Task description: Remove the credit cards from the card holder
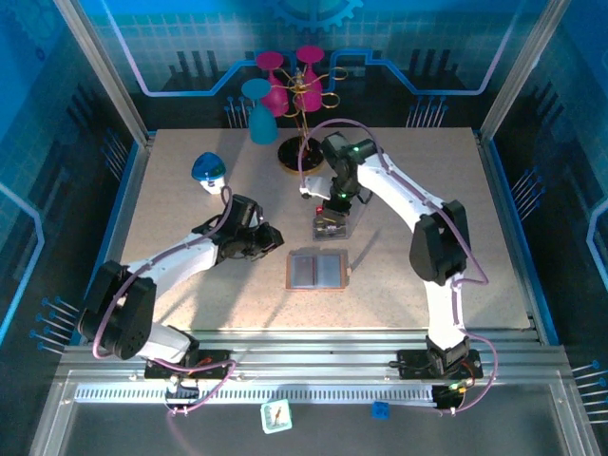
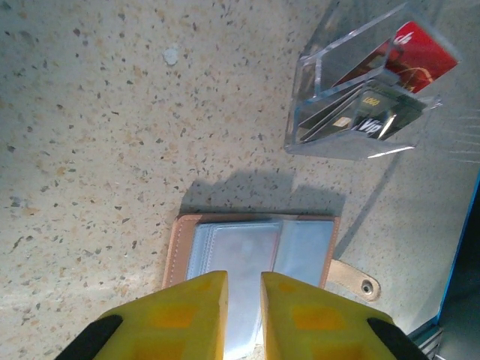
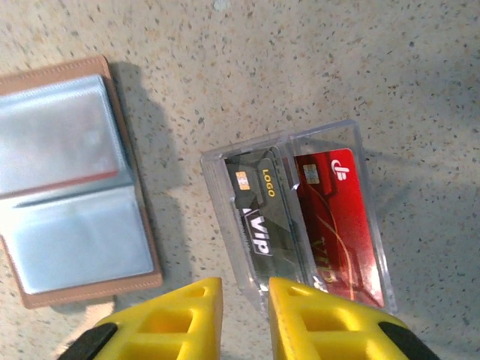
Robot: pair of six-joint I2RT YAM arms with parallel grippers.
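The card holder (image 1: pixel 315 270) lies open and flat mid-table, its grey-blue pockets (image 2: pixel 247 244) facing up inside a salmon-brown rim (image 3: pixel 131 172). Two credit cards, a black one (image 3: pixel 259 214) and a red one (image 3: pixel 337 217), lie in the clear plastic box (image 3: pixel 217 195) just beyond it. My right gripper (image 3: pixel 245 283) hovers over the box's far end, open by a narrow gap, with nothing between the fingers. My left gripper (image 2: pixel 244 276) hangs at the holder's left side, jaws slightly apart and empty. Its fingers are clear of the holder's near edge.
The holder's strap with a snap (image 2: pixel 356 279) sticks out at one side. At the back stand a blue cap-like object (image 1: pixel 208 169) and a cup stand with pink and teal cups (image 1: pixel 294 90). Bare tabletop (image 1: pixel 190 304) lies front left.
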